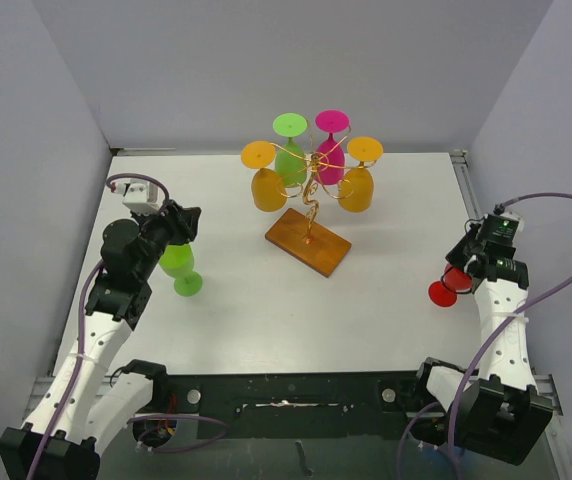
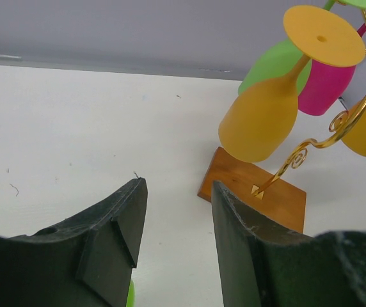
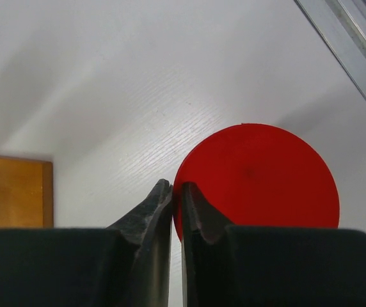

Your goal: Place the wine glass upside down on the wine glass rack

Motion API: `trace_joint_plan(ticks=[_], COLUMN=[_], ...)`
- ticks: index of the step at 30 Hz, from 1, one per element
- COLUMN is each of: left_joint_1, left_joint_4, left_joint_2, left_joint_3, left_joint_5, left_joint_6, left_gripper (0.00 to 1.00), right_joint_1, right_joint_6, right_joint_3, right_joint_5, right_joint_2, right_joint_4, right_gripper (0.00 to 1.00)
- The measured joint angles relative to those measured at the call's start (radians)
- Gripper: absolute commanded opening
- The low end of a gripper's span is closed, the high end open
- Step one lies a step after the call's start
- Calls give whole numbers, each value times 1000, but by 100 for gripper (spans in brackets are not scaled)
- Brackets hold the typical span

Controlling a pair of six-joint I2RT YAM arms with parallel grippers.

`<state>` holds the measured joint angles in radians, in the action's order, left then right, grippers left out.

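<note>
The wine glass rack (image 1: 311,185) is a gold wire stand on a brown wooden base (image 1: 307,242) at the table's middle back. Two orange glasses, one green and one pink hang upside down on it. It also shows in the left wrist view (image 2: 336,128). My right gripper (image 1: 463,268) at the right is shut on a red wine glass (image 1: 444,291). In the right wrist view the gripper (image 3: 176,187) has its jaws pressed together, with the red round bowl's rim between the tips. My left gripper (image 1: 180,236) is open over a green wine glass (image 1: 181,268). In the left wrist view the gripper (image 2: 178,185) shows only a green sliver (image 2: 130,295).
White table with grey walls on the left, back and right. A metal rail (image 3: 349,38) runs along the right edge, close to the red glass. The rack's wooden base (image 2: 253,192) lies ahead and to the right of my left fingers.
</note>
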<state>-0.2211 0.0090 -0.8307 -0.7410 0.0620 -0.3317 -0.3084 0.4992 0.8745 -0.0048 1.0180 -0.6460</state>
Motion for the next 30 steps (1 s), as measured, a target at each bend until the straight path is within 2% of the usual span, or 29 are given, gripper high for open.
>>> trace_joint_plan(ticks=[2, 10, 21, 30], left_joint_1=[0, 0, 0, 0], left_joint_4=[0, 0, 3, 2], left_joint_2=[1, 8, 14, 11], left_joint_3=[0, 0, 0, -14], left_joint_5=[-2, -2, -10, 21], left_joint_6=[0, 0, -6, -17], left_gripper=[43, 44, 43, 44], right_joint_1=[0, 1, 84, 162], right_joint_6=[-9, -29, -16, 7], right_joint_3=[0, 16, 201, 324], right_joint_5=[1, 1, -5, -45], right_joint_2=[2, 6, 5, -77], right_joint_4=[9, 15, -17, 139], right_gripper=[0, 0, 0, 0])
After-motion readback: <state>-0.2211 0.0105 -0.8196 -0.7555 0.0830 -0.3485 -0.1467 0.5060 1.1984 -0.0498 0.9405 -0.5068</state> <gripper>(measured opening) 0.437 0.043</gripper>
